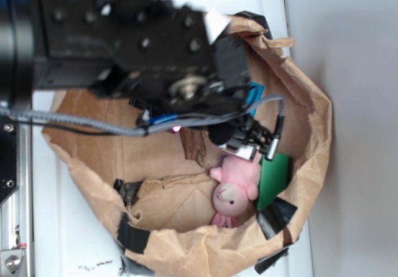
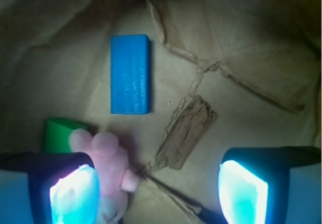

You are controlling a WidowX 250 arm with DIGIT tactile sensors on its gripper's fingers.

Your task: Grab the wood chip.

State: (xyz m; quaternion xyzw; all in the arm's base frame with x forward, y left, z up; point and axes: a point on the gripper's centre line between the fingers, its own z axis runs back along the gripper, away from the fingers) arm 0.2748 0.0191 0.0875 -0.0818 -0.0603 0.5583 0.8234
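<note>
The wood chip (image 2: 184,134) is a rough brown bark-like strip lying diagonally on the paper floor of the bag, also seen as a dark brown piece (image 1: 193,145) in the exterior view. My gripper (image 2: 158,194) hovers above it, open, with nothing between its two fingers; the chip lies just beyond the gap between them. In the exterior view the black arm covers most of the bag's upper half and the gripper (image 1: 242,141) reaches down inside.
A blue block (image 2: 130,74) lies left of the chip. A pink plush toy (image 2: 111,163) sits by the left finger, with a green block (image 2: 59,135) behind it. The brown paper bag's crumpled walls (image 1: 311,134) ring everything, patched with black tape (image 1: 277,218).
</note>
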